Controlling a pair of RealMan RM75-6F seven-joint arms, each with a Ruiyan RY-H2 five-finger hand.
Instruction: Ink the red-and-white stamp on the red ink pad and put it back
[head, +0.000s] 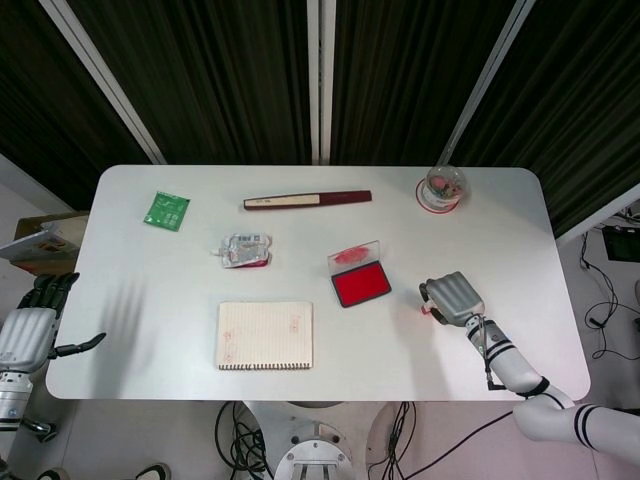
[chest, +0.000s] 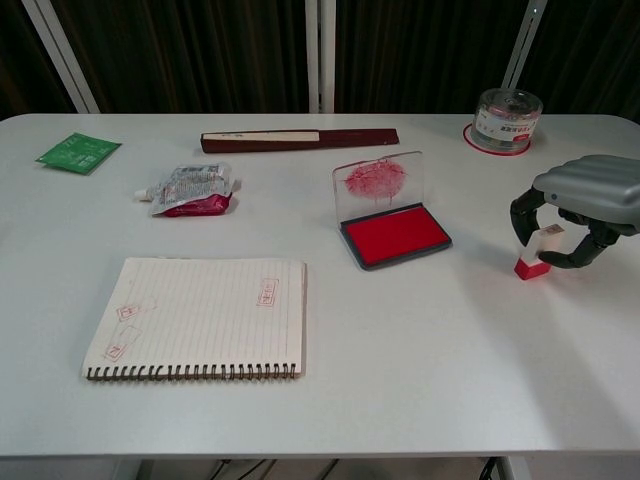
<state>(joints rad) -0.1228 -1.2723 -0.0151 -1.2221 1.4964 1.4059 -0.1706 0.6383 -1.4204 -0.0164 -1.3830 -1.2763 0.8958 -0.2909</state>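
Note:
The red-and-white stamp (chest: 536, 253) stands on its red base on the table, right of the open red ink pad (chest: 396, 234), whose clear lid (chest: 378, 182) stands upright. My right hand (chest: 580, 205) arches over the stamp with thumb and fingers curled around its white top, pinching it. In the head view the stamp (head: 426, 309) peeks out at the left edge of that hand (head: 452, 298), a little right of the ink pad (head: 361, 287). My left hand (head: 30, 335) hangs off the table's left front corner, fingers apart and holding nothing.
A lined notebook (chest: 200, 317) with red stamp marks lies front left. Behind it are a foil pouch (chest: 190, 189), a green packet (chest: 78, 152) and a long dark red case (chest: 300, 140). A clear jar (chest: 507, 119) on a red coaster stands back right.

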